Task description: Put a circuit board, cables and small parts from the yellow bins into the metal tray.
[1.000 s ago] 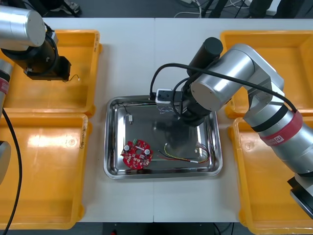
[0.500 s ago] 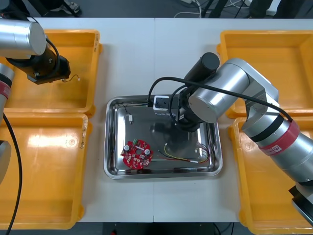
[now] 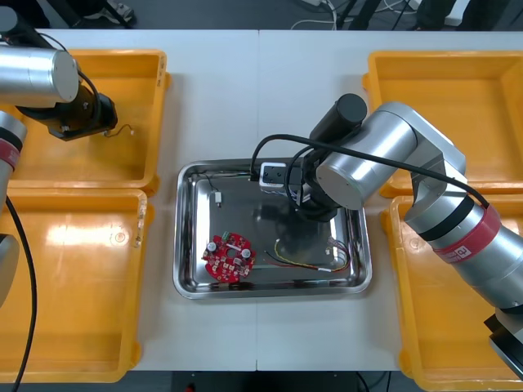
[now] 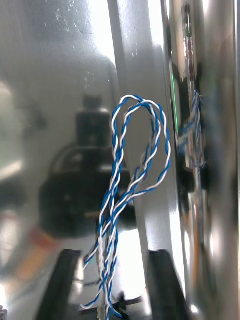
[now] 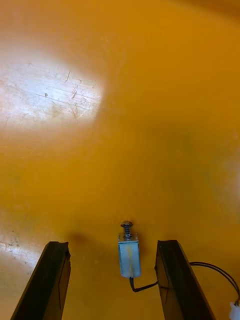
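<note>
Trouble starts at the left: my left tool (image 5: 112, 245) hangs low in the far yellow plastic bin (image 3: 49, 163), fingers spread wide on either side of a small boxy metal part (image 5: 129, 256) with a thin black lead. The part sits nearer one finger, so closing could knock it askew or pinch the lead instead. At the middle of the worktop (image 3: 212, 98), the shiny rectangular metal tray (image 3: 188, 237) holds a round red circuit board (image 3: 230, 256), a second small metal part (image 3: 218, 197) and a thin red and yellow cable (image 3: 306, 263). My right tool (image 4: 112, 255) is down over the tray, fingers apart with the twisted blue and white cable (image 4: 118, 150) running between them, not pinched as far as I can judge. Lifting away could snag a loop and drag it over the tray wall close by.
</note>
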Tool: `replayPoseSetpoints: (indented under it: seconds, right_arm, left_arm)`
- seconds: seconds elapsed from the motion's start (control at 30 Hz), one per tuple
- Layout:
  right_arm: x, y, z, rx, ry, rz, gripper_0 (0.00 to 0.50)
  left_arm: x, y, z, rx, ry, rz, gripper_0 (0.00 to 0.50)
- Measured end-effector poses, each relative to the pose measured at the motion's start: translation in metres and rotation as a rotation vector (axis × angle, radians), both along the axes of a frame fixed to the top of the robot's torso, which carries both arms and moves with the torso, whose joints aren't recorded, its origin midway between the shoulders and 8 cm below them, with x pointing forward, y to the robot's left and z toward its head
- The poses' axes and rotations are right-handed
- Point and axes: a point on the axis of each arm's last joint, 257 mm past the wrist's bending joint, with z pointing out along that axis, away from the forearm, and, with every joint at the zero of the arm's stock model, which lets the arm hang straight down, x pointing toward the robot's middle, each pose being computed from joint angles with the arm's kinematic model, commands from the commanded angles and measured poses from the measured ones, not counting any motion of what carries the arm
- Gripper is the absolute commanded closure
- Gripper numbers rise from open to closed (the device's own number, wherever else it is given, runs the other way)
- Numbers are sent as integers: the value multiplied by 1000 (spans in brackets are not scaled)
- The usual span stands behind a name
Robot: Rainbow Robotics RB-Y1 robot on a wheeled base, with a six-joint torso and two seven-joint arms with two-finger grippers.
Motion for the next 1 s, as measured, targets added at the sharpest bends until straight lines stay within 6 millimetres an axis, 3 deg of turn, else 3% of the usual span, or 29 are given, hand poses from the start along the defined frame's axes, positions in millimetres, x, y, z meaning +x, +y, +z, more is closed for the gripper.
replayPoseSetpoints:
  seconds: [0.4, 0.57, 0.8, 0.87, 0.97, 1.0]
  right_arm:
    - [-3, -7, -3, -23, 15, -11, 0]
    - [-18, -23, -2, -81, 71, -31, 0]
    - [-39, -44, 20, -124, 138, -80, 0]
    - [-43, -50, 28, -127, 159, -116, 0]
    - [-47, -53, 43, -94, 187, -204, 0]
    - [-46, -53, 49, -74, 187, -235, 0]
  left_arm:
    - [-2, -3, -8, 27, 19, -16, 0]
    - [-2, -2, -9, 27, 21, -14, 0]
    - [-2, -2, -9, 27, 22, -14, 0]
    - [-2, -2, -9, 28, 21, -14, 55]
    - [-2, -2, -9, 28, 20, -14, 228]
    - [-1, -2, -9, 28, 18, -14, 311]
